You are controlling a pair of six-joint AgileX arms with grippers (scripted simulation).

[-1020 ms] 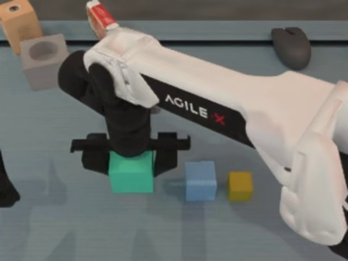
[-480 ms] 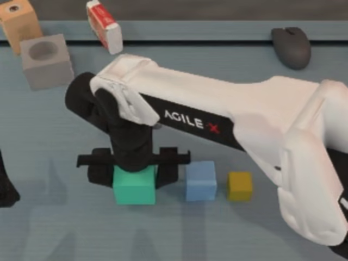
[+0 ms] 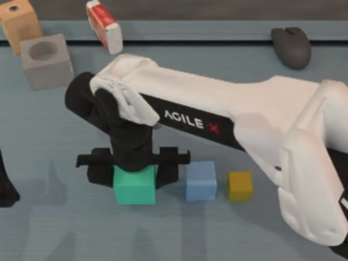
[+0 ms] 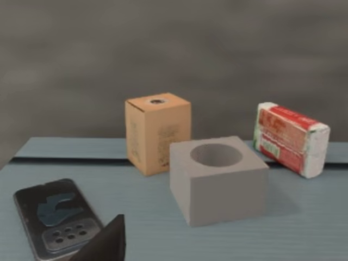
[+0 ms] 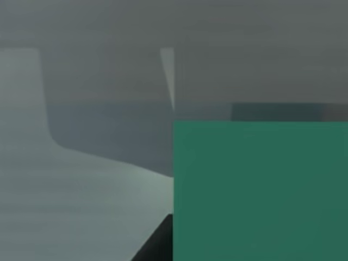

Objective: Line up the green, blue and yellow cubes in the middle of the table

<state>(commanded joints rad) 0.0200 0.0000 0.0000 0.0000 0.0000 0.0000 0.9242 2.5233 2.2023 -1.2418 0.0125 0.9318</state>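
Note:
The green cube [image 3: 134, 186] sits left of the table's [image 3: 54, 228] middle, with my right gripper [image 3: 134, 175] shut on it. One black finger presses each side. In the right wrist view the green cube [image 5: 261, 190] fills the lower right of the frame and a dark fingertip [image 5: 160, 244] lies against its side. The blue cube [image 3: 200, 181] stands just right of the green one, a narrow gap apart. The small yellow cube [image 3: 240, 186] follows to the right in the same row. My left arm [image 3: 4, 187] is parked at the left edge; one fingertip [image 4: 111, 242] shows far off to the side, open.
A grey block with a round hole [image 3: 46, 60], a tan cardboard box [image 3: 19, 22] and a red-and-white box [image 3: 104, 26] stand at the back left. A dark mouse [image 3: 291, 47] lies at the back right. A black remote-like slab [image 4: 54, 223] lies near the left gripper.
Over the first half second my right gripper slid the green cube a little towards the front, into line with the blue cube. Nothing has moved since.

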